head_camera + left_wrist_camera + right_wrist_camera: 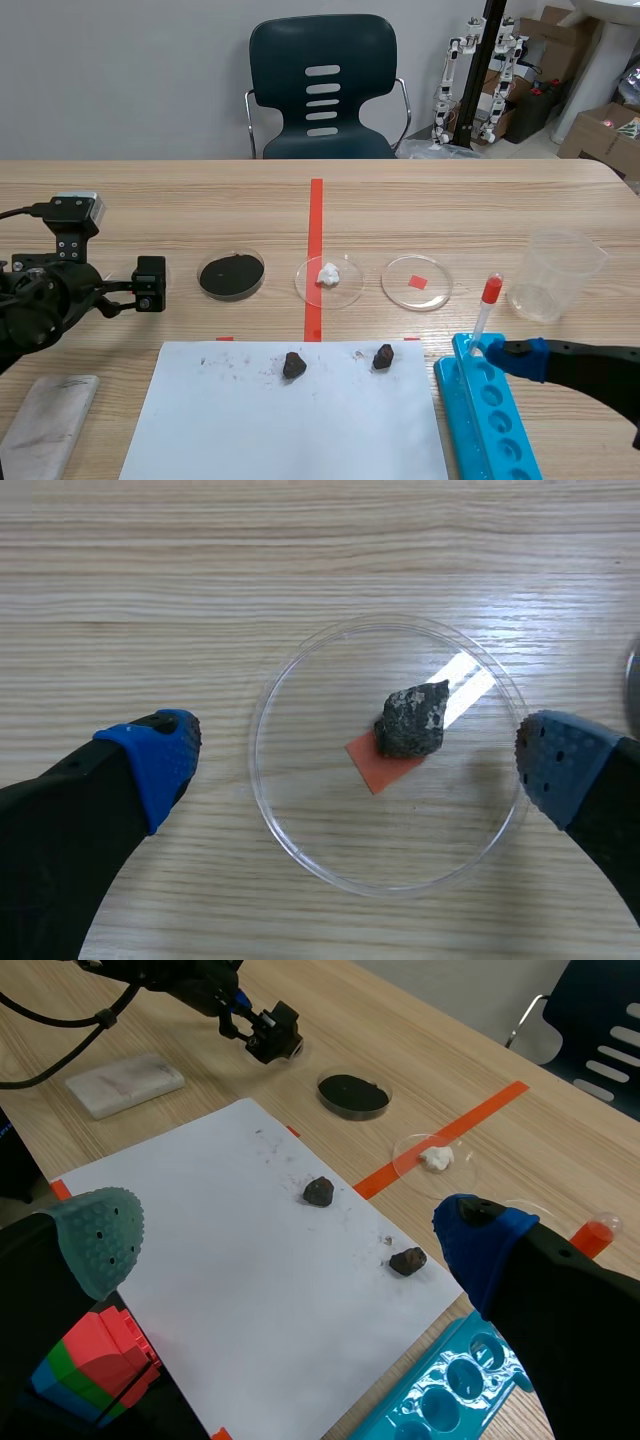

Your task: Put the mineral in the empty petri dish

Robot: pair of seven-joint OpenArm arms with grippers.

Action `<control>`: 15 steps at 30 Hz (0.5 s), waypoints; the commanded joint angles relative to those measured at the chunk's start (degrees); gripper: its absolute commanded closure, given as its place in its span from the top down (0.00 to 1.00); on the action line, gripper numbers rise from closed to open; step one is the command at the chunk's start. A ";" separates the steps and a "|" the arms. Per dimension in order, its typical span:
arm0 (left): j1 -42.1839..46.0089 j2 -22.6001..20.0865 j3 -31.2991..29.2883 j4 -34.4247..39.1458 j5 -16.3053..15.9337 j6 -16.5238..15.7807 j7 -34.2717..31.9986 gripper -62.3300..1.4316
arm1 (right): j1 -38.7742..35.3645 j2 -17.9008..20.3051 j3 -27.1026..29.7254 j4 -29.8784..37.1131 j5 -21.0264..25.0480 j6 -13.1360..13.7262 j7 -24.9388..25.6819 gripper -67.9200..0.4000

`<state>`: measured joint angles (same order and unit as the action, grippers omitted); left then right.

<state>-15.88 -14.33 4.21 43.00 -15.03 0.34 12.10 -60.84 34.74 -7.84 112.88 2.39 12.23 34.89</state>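
Note:
In the left wrist view a clear petri dish [300, 810] holds a dark grey mineral [412, 720] that rests on an orange-red square. My left gripper [355, 770] is open, one finger at each side of the dish. In the scene view the left arm [45, 300] stands at the far left, over a clear dish, and another dish with a red square [417, 283] looks empty. Two dark minerals [294, 365] [383, 357] lie on the white paper [290, 420]. My right gripper [290, 1245] is open to the right of the paper, near the blue rack.
A dish of black powder [231, 274] and a dish with a white lump [329, 278] sit beside the red tape line. A plastic beaker [555, 272], a red-capped tube [487, 305] in the blue rack [490, 420] and a pale slab [45, 425] are also on the table.

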 commanded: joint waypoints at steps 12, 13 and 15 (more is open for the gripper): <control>2.86 -0.81 -0.15 9.62 -0.17 -0.04 -1.84 1.00 | 0.04 -0.15 0.48 1.29 0.61 -0.24 1.05 0.89; 2.86 -0.79 -0.15 9.62 -0.17 -0.04 -1.84 1.00 | 0.04 -0.15 0.48 1.29 0.61 -0.24 1.05 0.89; 2.86 -0.79 -0.15 9.62 -0.17 -0.04 -1.81 1.00 | 0.04 -0.15 0.48 1.29 0.61 -0.24 1.05 0.89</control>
<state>-12.23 -14.61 4.21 52.71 -15.00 0.27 11.22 -60.82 34.74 -7.84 112.88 2.39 12.23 34.89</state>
